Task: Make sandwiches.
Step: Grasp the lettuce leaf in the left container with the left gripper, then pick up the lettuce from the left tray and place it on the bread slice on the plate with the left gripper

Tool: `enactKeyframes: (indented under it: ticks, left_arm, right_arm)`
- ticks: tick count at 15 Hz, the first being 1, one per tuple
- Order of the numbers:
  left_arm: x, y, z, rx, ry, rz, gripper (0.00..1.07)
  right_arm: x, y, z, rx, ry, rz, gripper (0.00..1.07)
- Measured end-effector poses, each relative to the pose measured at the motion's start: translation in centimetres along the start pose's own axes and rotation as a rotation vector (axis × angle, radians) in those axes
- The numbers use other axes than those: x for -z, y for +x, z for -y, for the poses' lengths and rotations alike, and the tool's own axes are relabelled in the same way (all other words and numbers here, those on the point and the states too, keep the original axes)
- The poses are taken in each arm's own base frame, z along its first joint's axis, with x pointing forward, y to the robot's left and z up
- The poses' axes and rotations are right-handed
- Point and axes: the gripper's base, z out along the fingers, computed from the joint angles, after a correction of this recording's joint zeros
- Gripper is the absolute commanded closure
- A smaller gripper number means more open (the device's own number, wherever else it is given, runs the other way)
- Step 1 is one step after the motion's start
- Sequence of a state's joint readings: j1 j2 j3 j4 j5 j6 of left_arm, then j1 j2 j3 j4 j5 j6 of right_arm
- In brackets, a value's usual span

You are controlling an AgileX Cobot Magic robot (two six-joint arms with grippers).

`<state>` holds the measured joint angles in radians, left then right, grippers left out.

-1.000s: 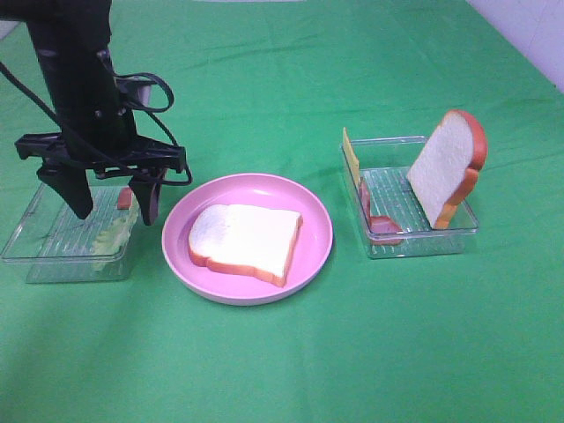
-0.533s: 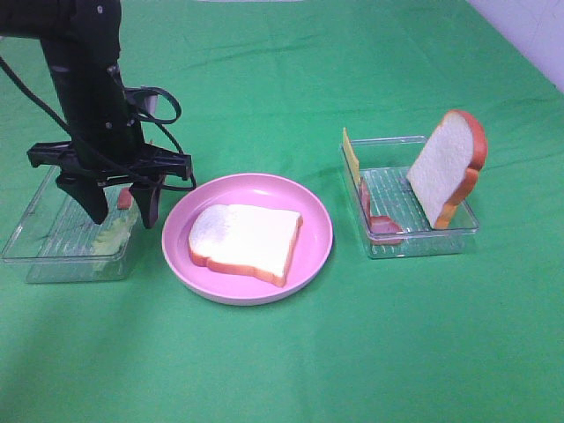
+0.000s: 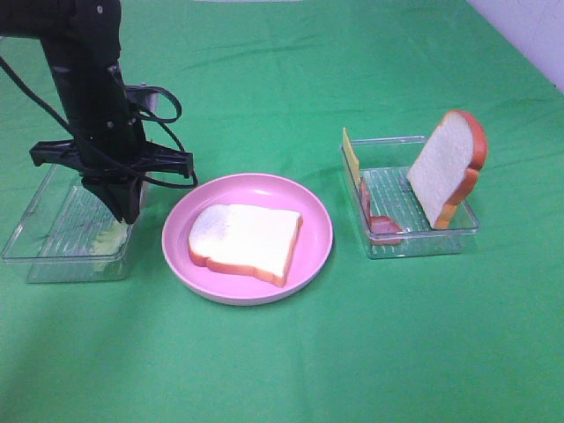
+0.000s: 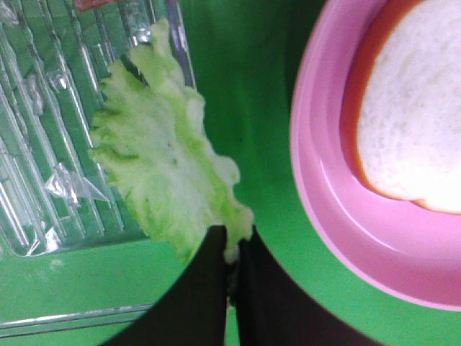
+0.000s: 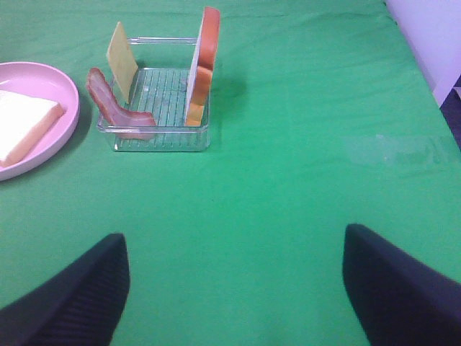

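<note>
"What has the left gripper got?"

"Its jaws are nipped almost together on the frilly edge of the lettuce leaf. There's just one leaf. Most of it lies in the left tray, and the gripped end hangs over the tray's wall on the plate side."

"And beside that?"

"One pink plate, just next to the tray. The flat bread slice lies on it with nothing on top."

"So only one slice of bread?"

"Two in all. The standing bread slice is propped on edge in the right tray, well apart from the plate on its far side. That makes two clear trays."

"What else is in that one?"

"One yellow cheese slice stands upright at the plate end. The bacon is slumped below it, and I can't tell whether that's one strip or two."

"And the right gripper?"

"Its fingers are spread wide with nothing between them. It hangs over the bare green cloth, well back from its tray."
</note>
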<state>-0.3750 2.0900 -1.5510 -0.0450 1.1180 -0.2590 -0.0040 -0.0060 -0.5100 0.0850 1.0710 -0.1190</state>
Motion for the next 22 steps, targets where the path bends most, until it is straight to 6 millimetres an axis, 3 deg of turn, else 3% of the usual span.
enactKeyframes:
  ticks: [7,9,14,18,20,22]
  left_arm:
    - [0.3,0.5,0.0,0.005,-0.001,-0.045,1.07]
    - [1.4,0.7,0.0,0.004,0.007,-0.025,1.07]
    - [6.4,2.0,0.5,0.004,0.113,0.074,1.07]
    - [7.2,2.0,2.4,-0.029,0.303,0.113,1.07]
    - [7.5,1.9,4.6,-0.052,0.389,0.176,1.07]
    - [6.4,2.3,8.0,-0.091,0.437,0.195,1.07]
  right_arm:
    - [0.0,0.0,0.0,0.000,0.000,0.000,0.30]
    - [0.0,0.0,0.0,0.000,0.000,0.000,0.30]
    - [0.0,0.0,0.0,0.000,0.000,0.000,0.30]
    - [0.0,0.0,0.0,0.000,0.000,0.000,0.30]
    - [0.0,0.0,0.0,0.000,0.000,0.000,0.30]
    - [0.0,0.0,0.0,0.000,0.000,0.000,0.30]
